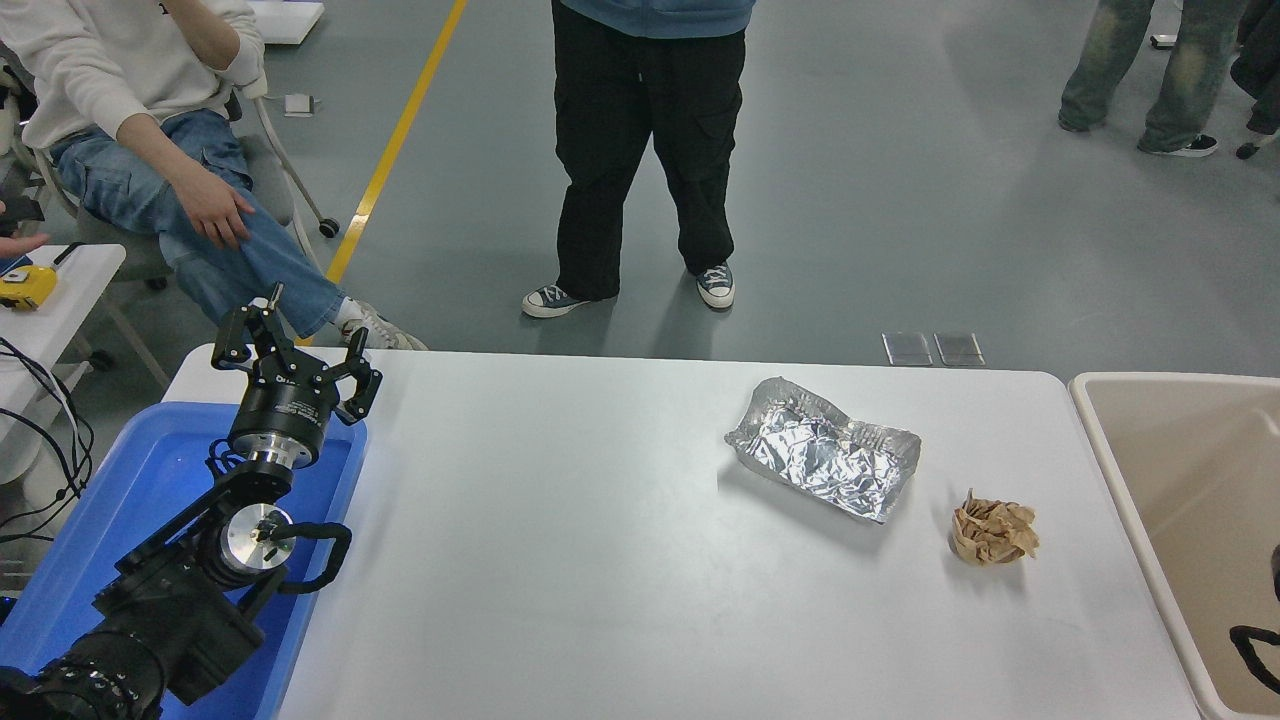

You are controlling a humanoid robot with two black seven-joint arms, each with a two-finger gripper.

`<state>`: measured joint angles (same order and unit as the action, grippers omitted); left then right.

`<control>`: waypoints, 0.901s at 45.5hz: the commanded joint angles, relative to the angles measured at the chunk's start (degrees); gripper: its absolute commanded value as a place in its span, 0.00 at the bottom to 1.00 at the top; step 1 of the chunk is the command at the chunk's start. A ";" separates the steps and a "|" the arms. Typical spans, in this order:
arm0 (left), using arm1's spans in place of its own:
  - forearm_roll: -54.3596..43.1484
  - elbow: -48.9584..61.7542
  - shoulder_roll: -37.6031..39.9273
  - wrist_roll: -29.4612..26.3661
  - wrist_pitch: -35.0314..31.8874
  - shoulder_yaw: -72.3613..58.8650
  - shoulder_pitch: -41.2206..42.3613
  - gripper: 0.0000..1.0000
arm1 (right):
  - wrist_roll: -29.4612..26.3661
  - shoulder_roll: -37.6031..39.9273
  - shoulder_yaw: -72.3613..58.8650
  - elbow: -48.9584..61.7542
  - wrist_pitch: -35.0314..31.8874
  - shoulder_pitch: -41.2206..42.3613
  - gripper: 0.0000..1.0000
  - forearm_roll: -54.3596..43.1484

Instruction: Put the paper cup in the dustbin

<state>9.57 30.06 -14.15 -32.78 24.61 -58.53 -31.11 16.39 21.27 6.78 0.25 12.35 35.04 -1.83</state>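
Note:
The paper cup is out of view. The dustbin (1120,470), a large beige tub, stands off the table's right end, and the part of its inside that shows is bare. Of my right arm only a black cable loop (1252,648) and a dark sliver show at the right edge over the dustbin; its gripper is out of view. My left gripper (295,352) is open and empty, parked at the lower left above the blue tray (120,500).
A crinkled silver foil tray (825,460) and a crumpled brown paper ball (992,530) lie on the white table (600,560), right of its middle. One person stands at the far side and another sits at the upper left.

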 commanded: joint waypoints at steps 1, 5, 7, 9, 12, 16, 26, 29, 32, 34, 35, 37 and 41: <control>0.01 0.00 0.00 -0.01 0.00 0.00 0.00 1.00 | 0.04 -1.05 0.86 -0.43 -3.55 1.17 0.99 0.15; 0.01 0.00 0.00 -0.01 0.00 0.00 0.00 1.00 | -0.04 -1.05 4.19 -0.60 -11.55 2.84 0.99 0.59; 0.01 0.00 0.00 -0.01 0.00 0.00 0.00 1.00 | 0.04 -0.96 6.30 -1.04 -13.40 3.37 0.99 0.94; 0.01 0.00 0.00 0.08 0.00 0.00 0.00 1.00 | 0.04 -0.79 8.41 -2.09 -14.72 3.81 0.99 0.95; 0.01 0.00 0.00 -0.01 0.00 0.00 0.00 1.00 | -0.04 0.26 10.70 -6.03 -15.34 4.07 0.99 1.03; 0.01 0.00 0.00 0.08 0.00 0.00 0.00 1.00 | 0.04 4.74 15.26 -17.09 -15.26 4.07 0.99 1.03; 0.01 0.00 0.00 -0.01 0.00 0.00 0.00 1.00 | 0.22 10.38 26.44 -35.31 -11.91 4.07 0.99 -0.11; 0.01 0.00 0.00 -0.01 0.00 0.00 0.00 1.00 | 0.48 10.46 26.88 -37.07 -12.09 4.25 0.99 -0.20; 0.01 0.00 0.00 -0.01 0.00 0.00 0.00 1.00 | 1.27 10.29 27.32 -39.88 -12.09 4.69 0.99 -0.28; 0.01 0.00 0.00 -0.01 0.00 0.00 0.00 1.00 | 2.41 10.02 27.49 -42.16 -12.09 4.78 0.99 -1.07; 0.01 0.00 0.00 -0.01 0.00 0.00 0.00 1.00 | 3.20 9.76 27.58 -43.22 -12.09 4.78 0.99 -1.94; -0.08 0.00 0.00 -0.01 0.00 0.00 0.00 1.00 | 4.78 9.06 27.76 -44.63 -11.83 4.78 0.99 -4.32; 0.01 0.00 0.00 -0.01 0.00 0.00 0.00 1.00 | 6.46 6.25 30.12 -44.99 -11.04 4.69 0.99 -9.15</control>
<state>9.59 30.06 -14.15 -32.77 24.61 -58.53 -31.11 18.92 30.03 32.10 -37.13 0.41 39.47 -3.97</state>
